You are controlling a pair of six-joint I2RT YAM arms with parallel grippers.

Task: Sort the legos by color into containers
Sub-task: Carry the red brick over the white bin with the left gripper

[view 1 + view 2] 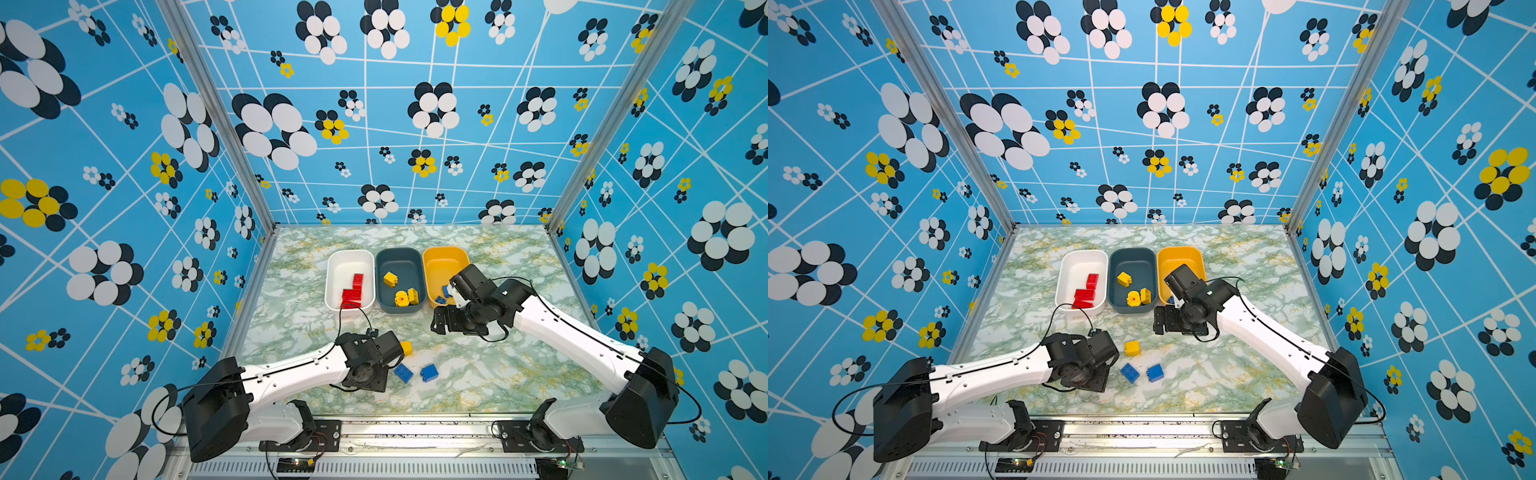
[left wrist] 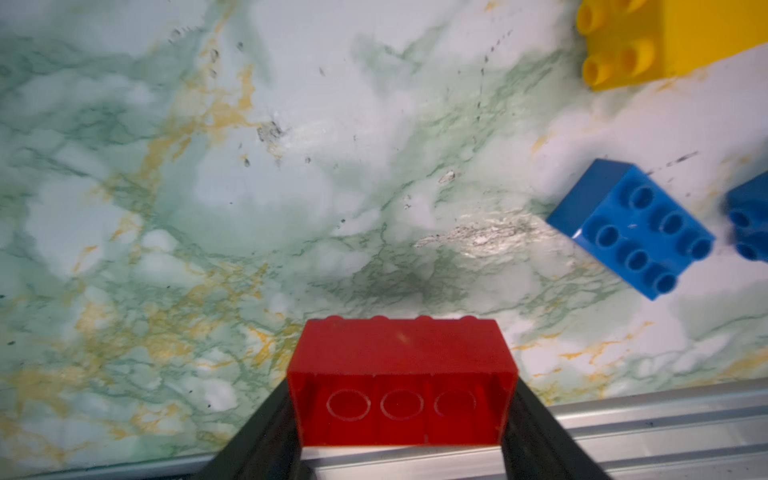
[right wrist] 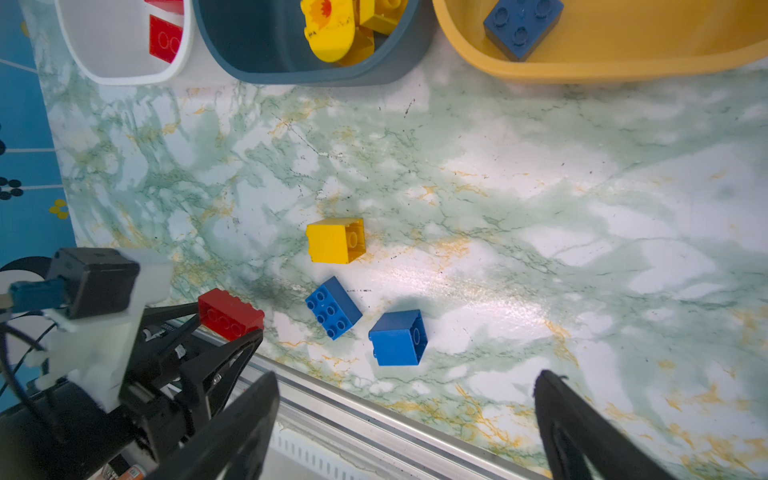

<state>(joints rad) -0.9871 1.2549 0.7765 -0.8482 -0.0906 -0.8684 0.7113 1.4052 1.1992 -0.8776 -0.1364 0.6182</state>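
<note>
Left wrist view: left gripper [image 2: 401, 399] clamped on the red brick [image 2: 401, 357] by its short ends, near the front edge of the table [image 2: 249, 187]. Step in hand: red pickup. Next: carry to white tub [image 1: 337, 266], clear the rim, let go. Right gripper [image 3: 405, 376] spread wide, empty. Top views hide the grasp; lifted or not, can't tell.

left jaws clamp a red brick [image 2: 401, 357] endwise, hollow underside facing the camera.
</note>
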